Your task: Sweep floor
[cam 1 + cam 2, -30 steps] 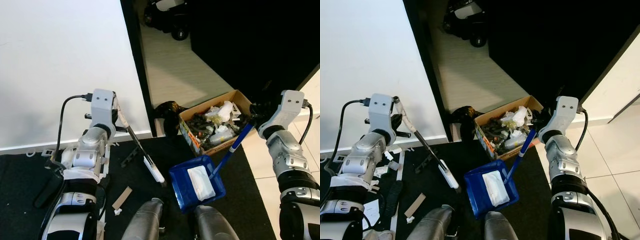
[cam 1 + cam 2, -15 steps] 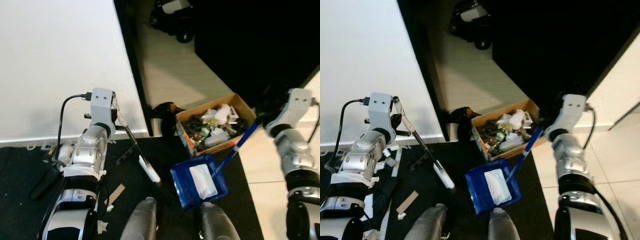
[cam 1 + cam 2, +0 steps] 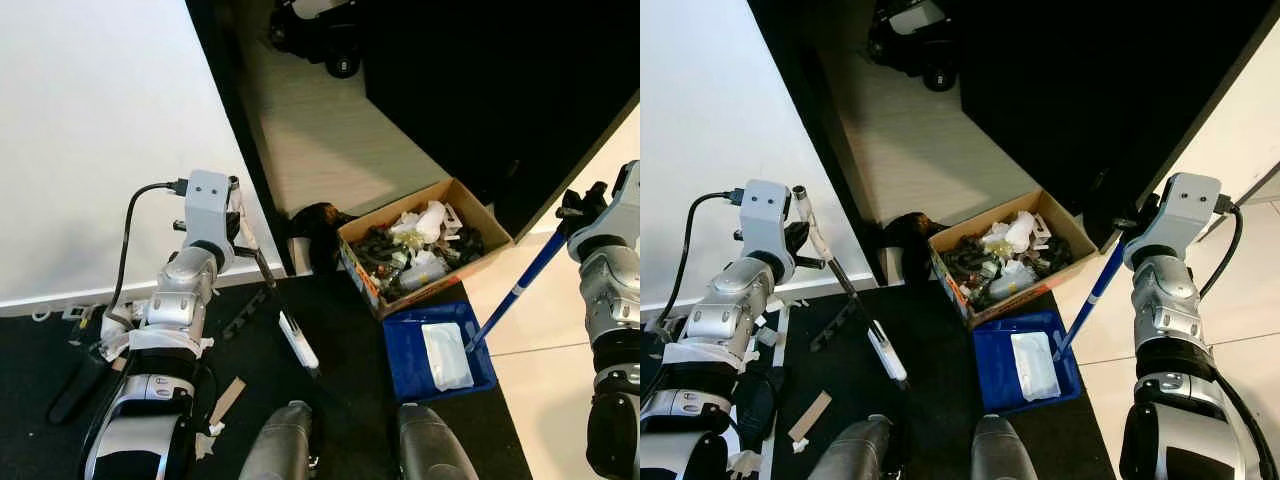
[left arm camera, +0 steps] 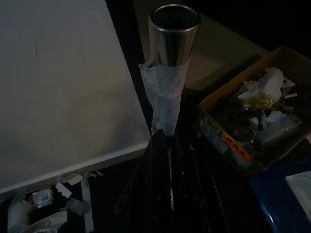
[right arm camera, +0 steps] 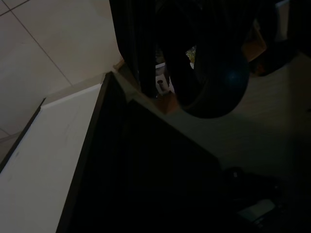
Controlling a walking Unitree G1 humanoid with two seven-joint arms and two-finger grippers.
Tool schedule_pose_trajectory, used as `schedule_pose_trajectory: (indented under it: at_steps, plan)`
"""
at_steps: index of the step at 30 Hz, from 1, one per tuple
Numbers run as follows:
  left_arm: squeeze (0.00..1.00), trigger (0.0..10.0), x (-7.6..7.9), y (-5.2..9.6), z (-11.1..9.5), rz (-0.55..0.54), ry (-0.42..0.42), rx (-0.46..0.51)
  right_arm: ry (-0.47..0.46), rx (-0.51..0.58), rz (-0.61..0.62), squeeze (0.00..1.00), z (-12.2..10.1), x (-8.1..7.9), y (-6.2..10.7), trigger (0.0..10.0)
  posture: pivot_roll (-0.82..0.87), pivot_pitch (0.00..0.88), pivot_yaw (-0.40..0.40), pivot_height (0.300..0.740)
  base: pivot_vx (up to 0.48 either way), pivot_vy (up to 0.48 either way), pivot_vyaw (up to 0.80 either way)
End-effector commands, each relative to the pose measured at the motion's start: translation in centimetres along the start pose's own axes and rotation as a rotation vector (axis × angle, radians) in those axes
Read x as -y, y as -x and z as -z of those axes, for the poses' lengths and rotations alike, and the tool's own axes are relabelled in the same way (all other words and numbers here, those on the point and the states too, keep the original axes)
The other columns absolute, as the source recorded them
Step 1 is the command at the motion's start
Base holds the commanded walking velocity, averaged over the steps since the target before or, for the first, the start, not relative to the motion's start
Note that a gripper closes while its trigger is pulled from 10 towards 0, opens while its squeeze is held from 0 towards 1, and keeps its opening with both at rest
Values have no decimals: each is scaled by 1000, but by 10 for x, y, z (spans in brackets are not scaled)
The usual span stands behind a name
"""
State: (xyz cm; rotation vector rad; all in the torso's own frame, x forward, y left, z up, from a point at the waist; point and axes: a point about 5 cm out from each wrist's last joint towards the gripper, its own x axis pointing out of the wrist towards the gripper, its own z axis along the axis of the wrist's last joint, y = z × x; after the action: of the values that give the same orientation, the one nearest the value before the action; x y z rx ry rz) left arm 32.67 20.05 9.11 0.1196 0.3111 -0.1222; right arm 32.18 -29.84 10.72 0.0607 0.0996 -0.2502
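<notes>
**Dustpan loaded, parked right next to the trash box**

So the blue dustpan point(image 3: 437, 350) sits flat on the dark mat with a flat white tray-like piece lying in it. Its long blue handle point(image 3: 515, 290) slants up and to the right into the right gripper point(image 3: 578, 205), which is clamped round the top end. My guess is it holds that high so the pan stays level and nothing slides out.

The left gripper point(image 3: 238, 215) is wrapped around the broom stick point(image 3: 262, 270), on a part bound in white tape. The stick's metal tube end point(image 4: 174, 29) pokes out above the grip, and the stick angles down to the right, ending in a white piece point(image 3: 297, 342) low over the mat, left of the pan. Looks held aside, out of the pan's way.

Just beyond the pan is the cardboard box point(image 3: 424, 252), already stuffed with rubbish, so I reckon tipping is next. There's a strip of cardboard point(image 3: 228, 398) and some paper bits point(image 3: 212, 432) on the mat near the robot's left leg, so sweeping isn't done.
</notes>
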Motion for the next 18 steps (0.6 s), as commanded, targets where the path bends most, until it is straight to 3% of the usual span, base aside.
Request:
schedule_pose_trajectory:
  at_steps: [1, 3, 8, 18]
  plan:
    - [0, 10000, -1, 2, 11, 3, 2, -53, -18, 14, 3, 0, 3, -1, 2, 10000, 4, 51, 43, 740, 0, -480, 0]
    - [0, 10000, 0, 0, 12, -12, 13, -53, -15, 14, -9, 0, 6, -6, 3, 10000, 2, 49, 46, 740, 0, -407, 0]
    - [0, 10000, 1, -1, 10, -49, 91, -18, -26, 16, -18, 0, 7, -11, 3, 10000, 1, 48, 45, 740, 0, 0, 0]
    - [0, 10000, 7, -1, 12, -39, 82, -12, -28, 19, -22, 0, 8, -15, 3, 10000, -2, 51, 40, 740, 0, 0, 0]
